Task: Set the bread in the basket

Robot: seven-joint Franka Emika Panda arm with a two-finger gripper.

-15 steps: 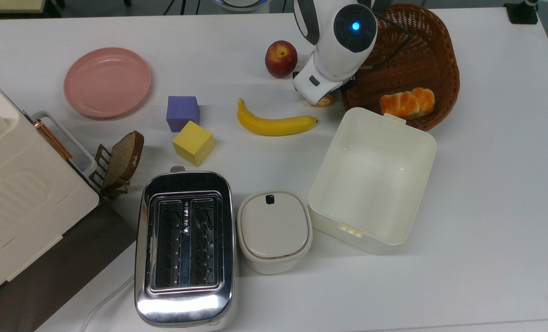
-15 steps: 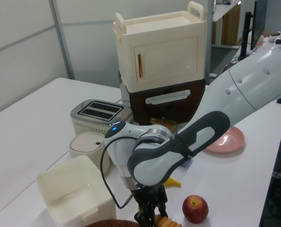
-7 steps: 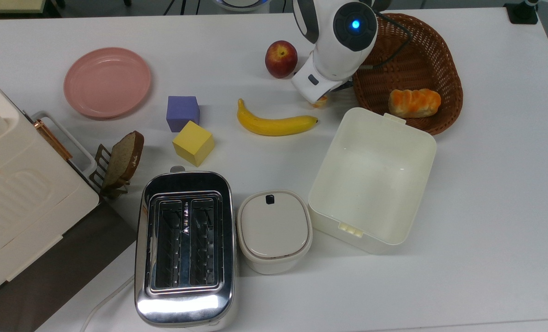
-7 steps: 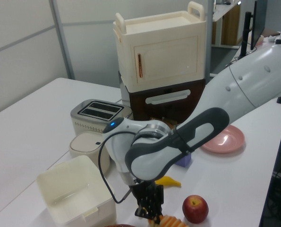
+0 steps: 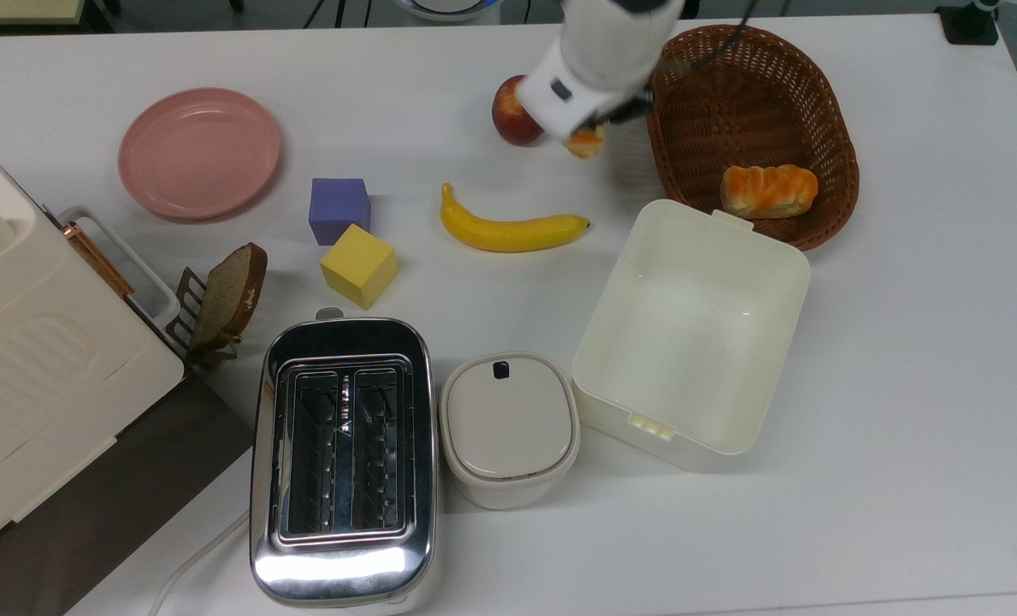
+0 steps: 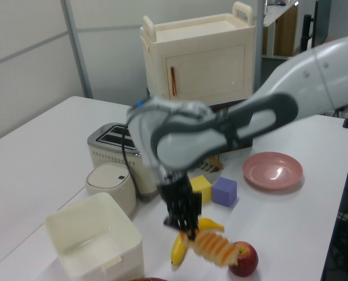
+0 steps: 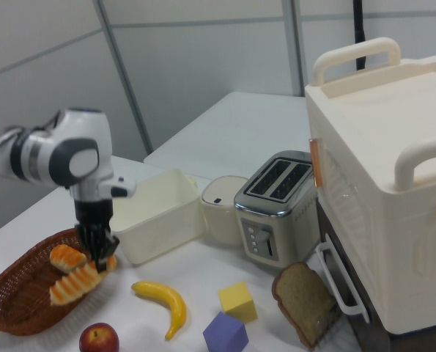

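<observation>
Striped bread (image 6: pixel 216 248) hung by one end from closed gripper (image 6: pixel 185 225), short of basket (image 5: pixel 824 111) rim; thin grip probably risked slip onto apple (image 6: pixel 246 257).

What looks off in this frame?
The bread hangs askew from the gripper, pinched at one end and drooping toward the apple. A braided bun already lies in the basket. Nothing spilled.
</observation>
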